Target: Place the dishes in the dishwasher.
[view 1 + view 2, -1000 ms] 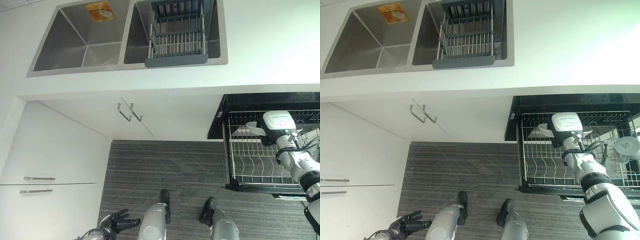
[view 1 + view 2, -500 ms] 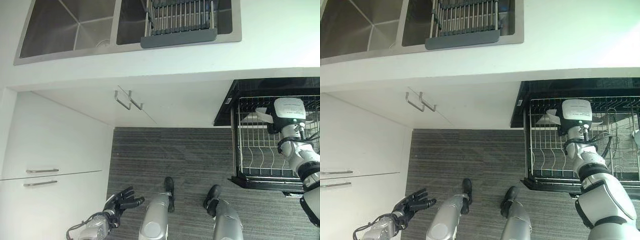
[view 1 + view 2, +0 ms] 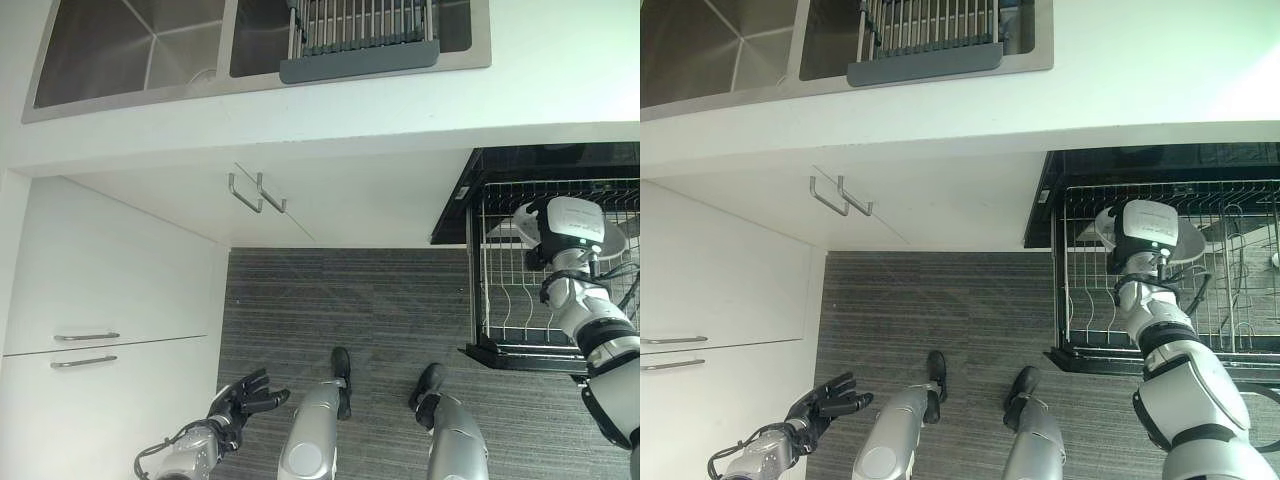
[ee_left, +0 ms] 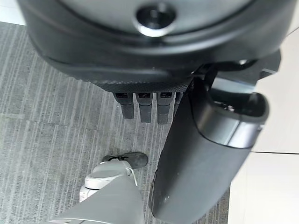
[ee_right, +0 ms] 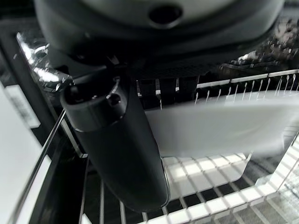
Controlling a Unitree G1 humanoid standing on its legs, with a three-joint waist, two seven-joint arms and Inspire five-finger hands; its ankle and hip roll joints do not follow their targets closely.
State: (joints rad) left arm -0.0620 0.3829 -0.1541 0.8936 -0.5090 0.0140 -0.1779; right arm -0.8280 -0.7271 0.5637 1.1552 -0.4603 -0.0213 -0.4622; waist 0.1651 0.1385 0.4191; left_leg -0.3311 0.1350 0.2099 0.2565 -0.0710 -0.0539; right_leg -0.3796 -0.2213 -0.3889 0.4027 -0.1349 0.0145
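Observation:
My right hand is opening to let go of a white dish between the thumb and the fingers. It hovers over the left part of the pulled-out dishwasher rack, with the dish showing as a pale disc past the wrist. The wire rack lies just below the dish. My left hand hangs low over the floor at the lower left, fingers straight and spread, holding nothing.
The double sink is set in the white counter, with a grey dish drainer in its right basin. White cabinets with metal handles stand between the sink and the dishwasher. Grey striped floor lies in front.
The camera has tilted, so the sink sits higher in view. My right hand has sunk lower over the rack with the dish. My left hand has shifted a little.

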